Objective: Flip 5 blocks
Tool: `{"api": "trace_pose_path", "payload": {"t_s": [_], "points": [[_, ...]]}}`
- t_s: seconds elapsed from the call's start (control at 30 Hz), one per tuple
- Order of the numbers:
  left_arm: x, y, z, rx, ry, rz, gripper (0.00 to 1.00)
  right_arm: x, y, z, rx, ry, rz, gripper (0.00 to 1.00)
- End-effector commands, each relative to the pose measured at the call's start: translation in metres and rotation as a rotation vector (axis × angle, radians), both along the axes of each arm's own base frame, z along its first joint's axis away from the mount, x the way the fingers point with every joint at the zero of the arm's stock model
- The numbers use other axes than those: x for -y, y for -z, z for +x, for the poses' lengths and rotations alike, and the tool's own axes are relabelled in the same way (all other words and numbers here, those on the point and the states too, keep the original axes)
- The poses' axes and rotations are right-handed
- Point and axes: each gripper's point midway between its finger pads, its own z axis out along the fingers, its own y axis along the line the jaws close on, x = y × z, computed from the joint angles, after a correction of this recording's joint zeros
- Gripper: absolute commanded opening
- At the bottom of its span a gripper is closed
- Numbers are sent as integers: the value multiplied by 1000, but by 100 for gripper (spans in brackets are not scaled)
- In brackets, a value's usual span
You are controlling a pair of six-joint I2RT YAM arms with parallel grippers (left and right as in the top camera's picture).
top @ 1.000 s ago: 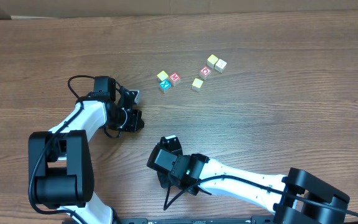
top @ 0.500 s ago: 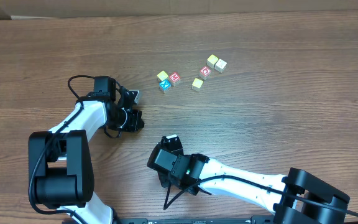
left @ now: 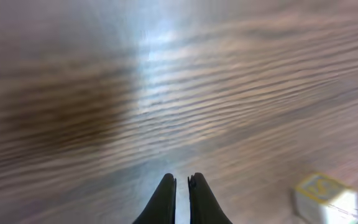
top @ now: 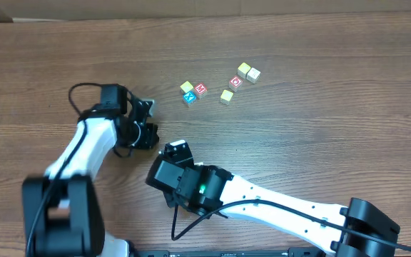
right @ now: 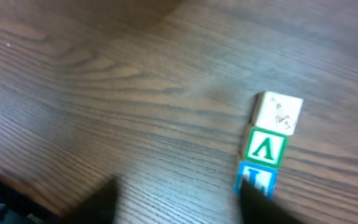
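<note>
Both arms had moved from where they were a second earlier. Your left arm's elbow had swung back toward the table's near edge. The right arm's wrist had slid left and a little up the table toward the blocks point(top: 226, 96). None of the seven blocks had shifted.

They sat in two loose clusters on the bare table point(top: 334, 128). The blue block point(top: 189, 98), the yellow block point(top: 186, 86) and the red M block point(top: 200, 89) formed the left one. The red O block point(top: 235, 81) and three pale ones lay further right.

Your left gripper point(left: 180, 198) was closed, fingertips together with nothing between them. Your right gripper point(right: 179, 208) had its jaws apart and empty, though they showed only as two blurred dark shapes at the bottom of its wrist view.

The left cluster lay up the table and to the right of your left gripper, and near it. Its wrist view caught one pale-faced block point(left: 326, 198) just off to the right of the fingers. From your right gripper the same cluster lay almost straight ahead but farther off. Three cubes showed in a row in its wrist view (cream, green A, blue).

The left gripper was nearer, but the right one was ready to take a cube. Being cubes, they had no long axis to line up with, only faces to square the fingers against.
</note>
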Motion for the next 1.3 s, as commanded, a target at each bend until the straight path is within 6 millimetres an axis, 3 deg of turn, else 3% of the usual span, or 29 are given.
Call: {"api": "trace_pose_path", "payload": {"t_s": [0.0, 0.17, 0.3, 0.57, 0.73, 0.87, 1.03, 1.17, 1.2, 1.27], "points": [[2, -80, 13, 233, 5, -13, 4, 0, -36, 17, 89, 32, -7, 100], [16, -156, -14, 430, 43, -81, 4, 12, -75, 25, 139, 59, -54, 100], [25, -206, -54, 569, 79, -118, 9, 28, -107, 28, 178, 80, -98, 100], [29, -272, -167, 812, 101, -111, 21, 78, -179, 22, 240, 119, -149, 100], [30, -290, -229, 901, 125, -91, 22, 104, -219, 15, 247, 225, -41, 100], [28, -292, -257, 933, 208, -10, 19, 141, -242, 15, 225, 459, 81, 100], [14, -290, -260, 916, 158, 68, 18, 180, -267, 19, 211, 645, 230, 100], [2, -293, -253, 930, 104, 129, 25, 220, -284, 28, 243, 766, 292, 100], [-1, -295, -251, 942, 91, 145, 28, 233, -288, 31, 269, 789, 291, 100], [-5, -298, -248, 957, 76, 165, 44, 250, -294, 35, 310, 815, 278, 100]]}}
